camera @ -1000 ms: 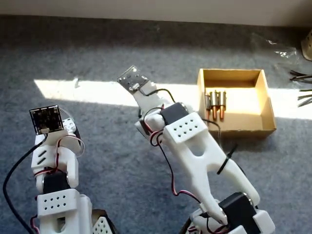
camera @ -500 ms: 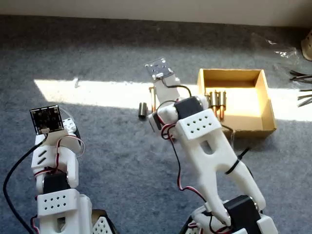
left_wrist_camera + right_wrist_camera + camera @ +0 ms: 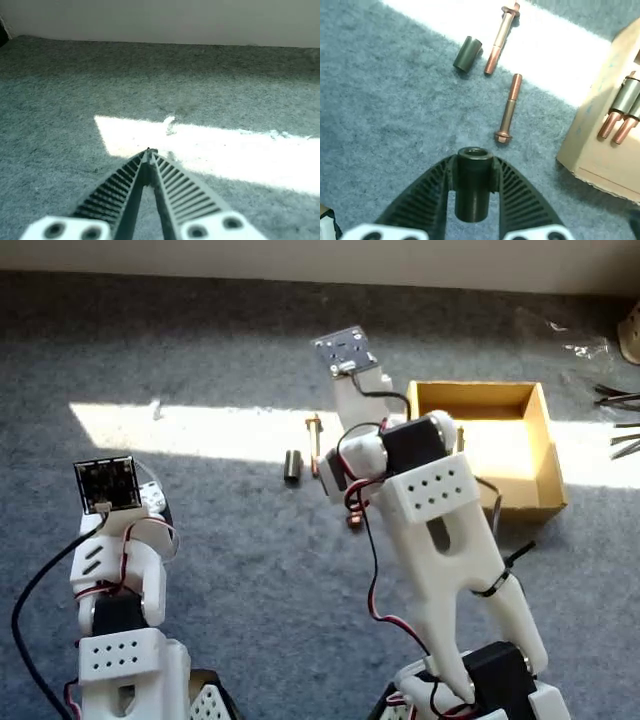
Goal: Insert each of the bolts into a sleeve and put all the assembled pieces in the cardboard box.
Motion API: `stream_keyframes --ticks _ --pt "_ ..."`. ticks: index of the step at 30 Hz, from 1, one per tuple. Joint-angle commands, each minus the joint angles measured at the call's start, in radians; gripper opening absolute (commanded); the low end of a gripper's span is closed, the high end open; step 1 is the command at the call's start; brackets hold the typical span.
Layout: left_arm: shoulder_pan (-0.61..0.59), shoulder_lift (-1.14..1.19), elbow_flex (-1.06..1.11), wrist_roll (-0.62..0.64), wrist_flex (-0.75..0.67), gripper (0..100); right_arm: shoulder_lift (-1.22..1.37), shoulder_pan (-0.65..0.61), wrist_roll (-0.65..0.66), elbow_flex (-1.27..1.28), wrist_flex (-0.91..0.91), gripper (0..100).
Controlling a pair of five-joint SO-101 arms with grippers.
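Your right gripper [image 3: 473,161] clamps 1 dark cylindrical metal sleeve [image 3: 472,195] nr 2 loose copper bolts [image 3: 507,107] on grey carpet [image 3: 395,100]; left gripper [image 3: 148,154] pressed together.

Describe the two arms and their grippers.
The left arm and right arm are white plastic with perforated plates, black motors, red and black cables; a black tie wraps the right. The left gripper and right gripper have dark ribbed fingers on white bases.
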Motion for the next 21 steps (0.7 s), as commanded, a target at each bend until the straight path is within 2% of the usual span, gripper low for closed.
stream_keyframes --ticks 1,4,10,14,21 --pt "0.039 -0.008 -0.008 -0.006 -0.018 1 -0.048 0.012 0.052 -0.122 0.093 0.5" --pt "0.039 -0.007 -0.008 -0.006 -0.018 1 -0.048 0.03 0.115 -0.154 0.116 0.5" --pt "0.094 -0.007 -0.013 -0.04 -0.015 1 -0.11 0.102 0.127 -0.136 0.093 0.5" --pt "0.171 -0.005 -0.015 -0.146 0.015 1 -0.251 0.09 0.15 -0.019 0.047 0.5" --pt "0.225 -0.005 -0.088 -0.147 0.163 1 -0.455 0.09 0.161 0.321 -0.136 0.5"
